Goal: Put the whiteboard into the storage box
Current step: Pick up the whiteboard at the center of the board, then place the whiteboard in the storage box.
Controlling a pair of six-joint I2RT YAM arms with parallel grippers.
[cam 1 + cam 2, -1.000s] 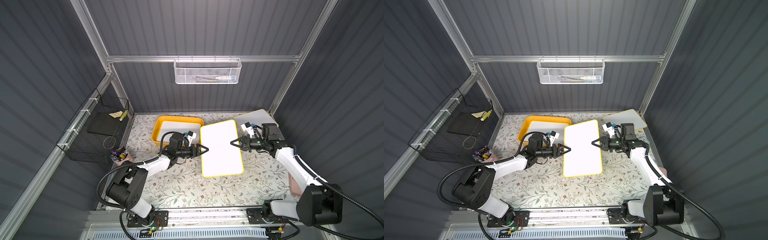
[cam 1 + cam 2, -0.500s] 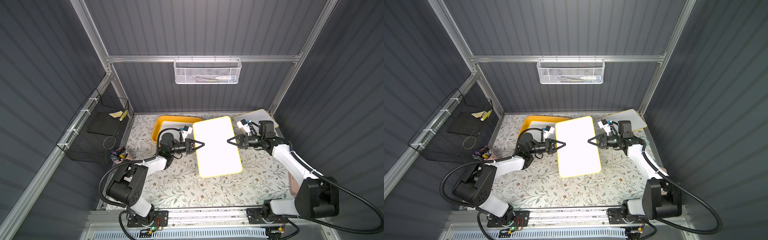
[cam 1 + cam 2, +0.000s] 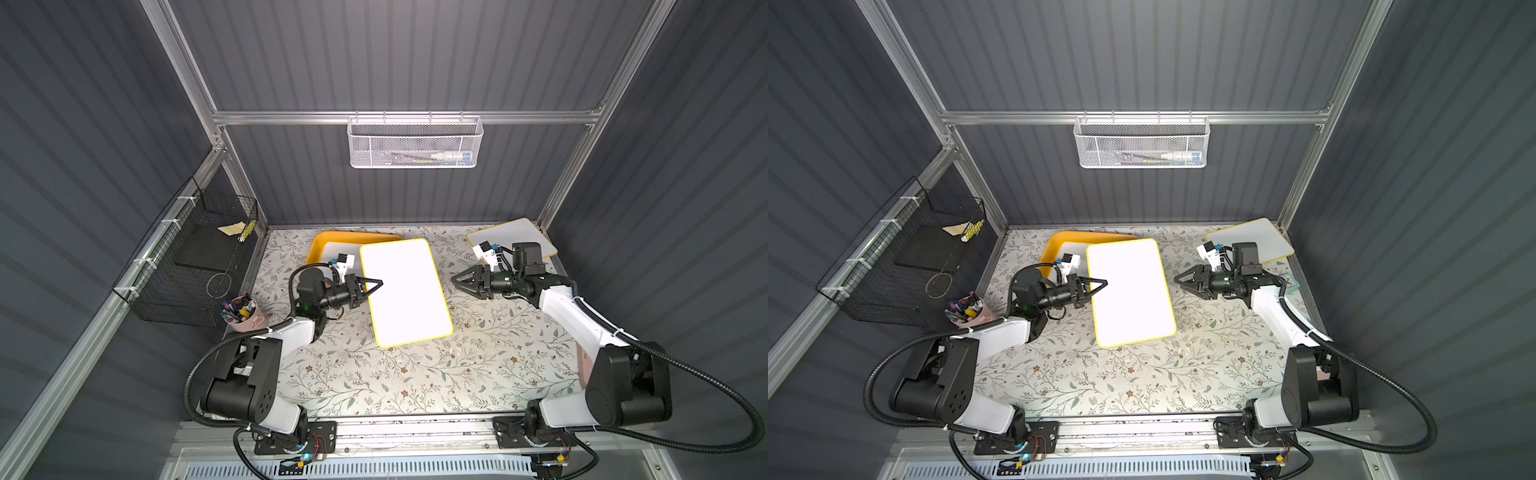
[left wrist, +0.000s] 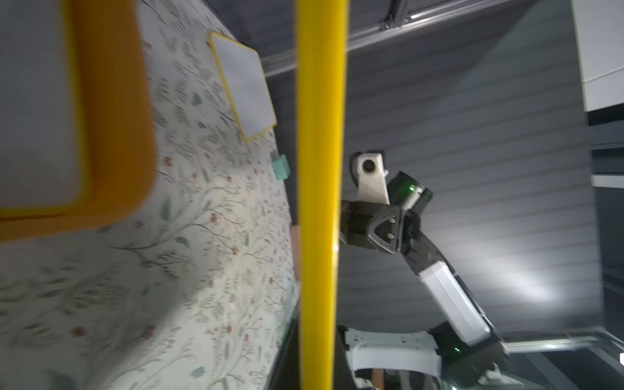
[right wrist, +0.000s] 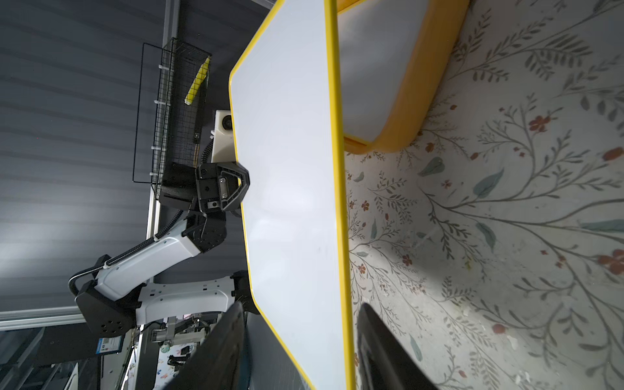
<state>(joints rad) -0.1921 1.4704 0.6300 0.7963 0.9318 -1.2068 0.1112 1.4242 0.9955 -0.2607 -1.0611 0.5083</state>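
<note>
Now, at centre-left in a top view we see the storage box (image 3: 319, 244), with another board (image 3: 331, 250) lying inside. Just right of it, the left gripper (image 3: 375, 284) is closed on the left edge of the whiteboard (image 3: 405, 291). The whiteboard is held above the table (image 3: 374, 374), its far corner over the box. The right gripper (image 3: 454, 281) has its fingers spread, apart from the whiteboard. We should, we think, keep it level, carry it leftward and lower it squarely. Counted: three boards, including a third board (image 3: 517, 235) at upper right, one box and two grippers.
</note>
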